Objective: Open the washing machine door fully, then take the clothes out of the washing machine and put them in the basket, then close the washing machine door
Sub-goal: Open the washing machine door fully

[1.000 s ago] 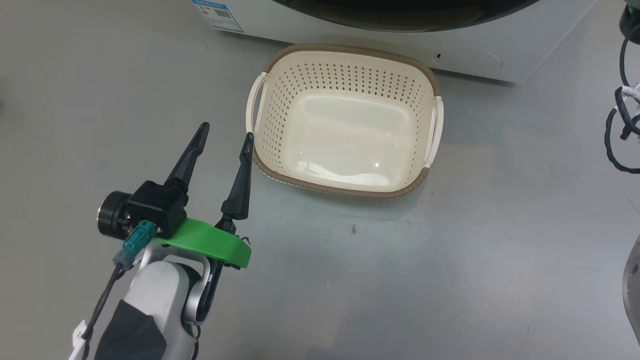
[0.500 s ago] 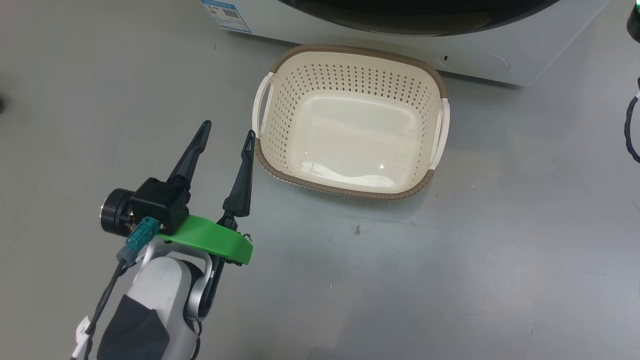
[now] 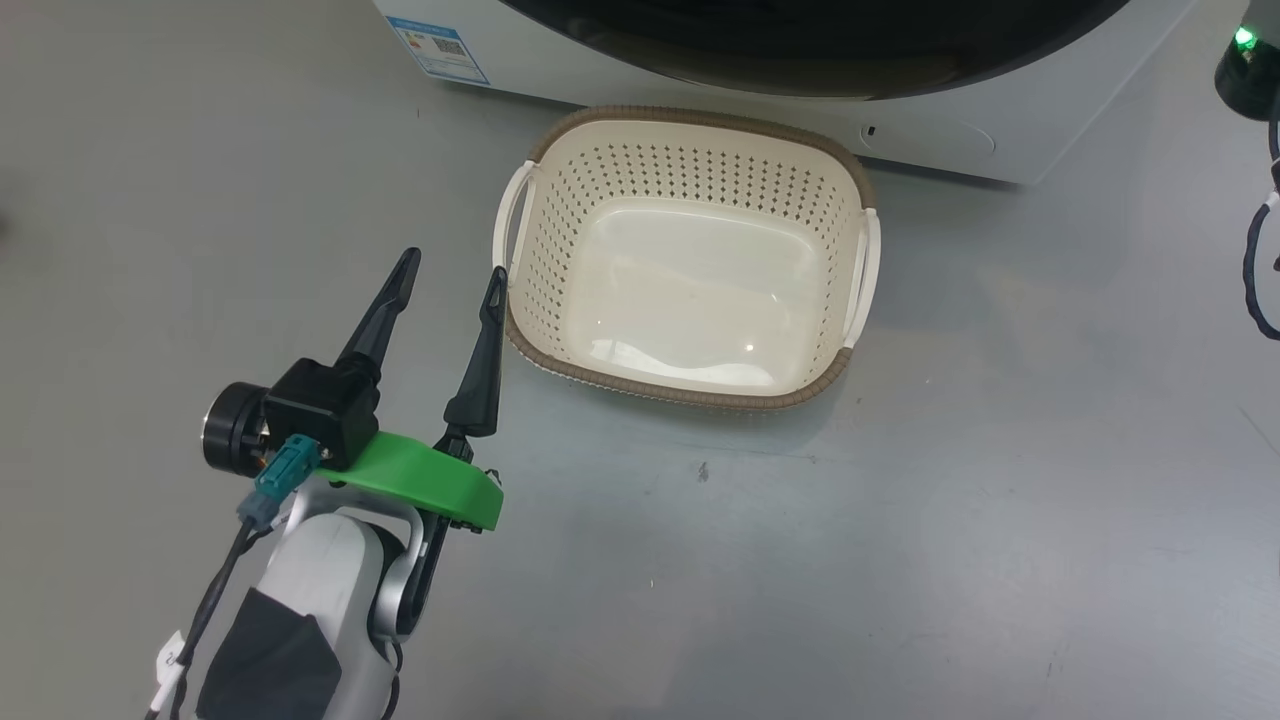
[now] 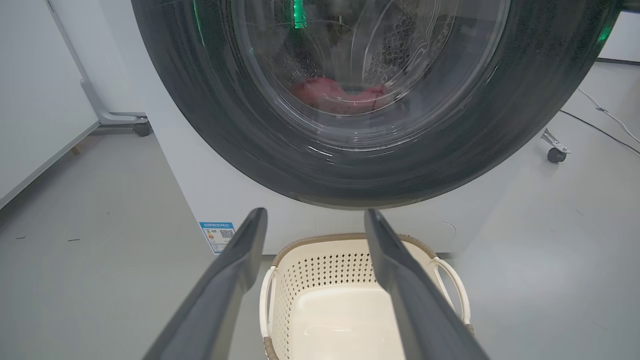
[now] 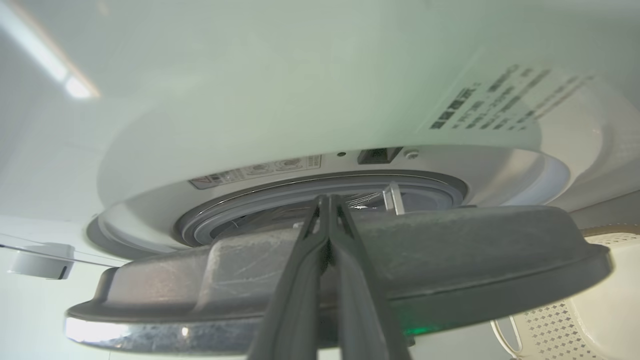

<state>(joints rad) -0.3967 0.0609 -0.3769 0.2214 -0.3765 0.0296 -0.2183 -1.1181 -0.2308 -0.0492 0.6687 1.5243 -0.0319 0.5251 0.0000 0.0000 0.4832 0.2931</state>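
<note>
The left gripper [image 3: 452,261] hovers over the grey floor [image 3: 900,560], its fingers spread wide and released, just left of the basket [image 3: 690,397]. The basket sits on the floor directly before the white washing machine [image 3: 560,60]. The right gripper [image 5: 327,197] has its fingers clenched flat together with nothing between them, tips at the rim of the washing machine door [image 4: 210,125], which stands slightly off the front so that the grey seal [image 5: 210,225] shows. Behind the glass, the red clothes [image 4: 340,97] lie in the drum.
</note>
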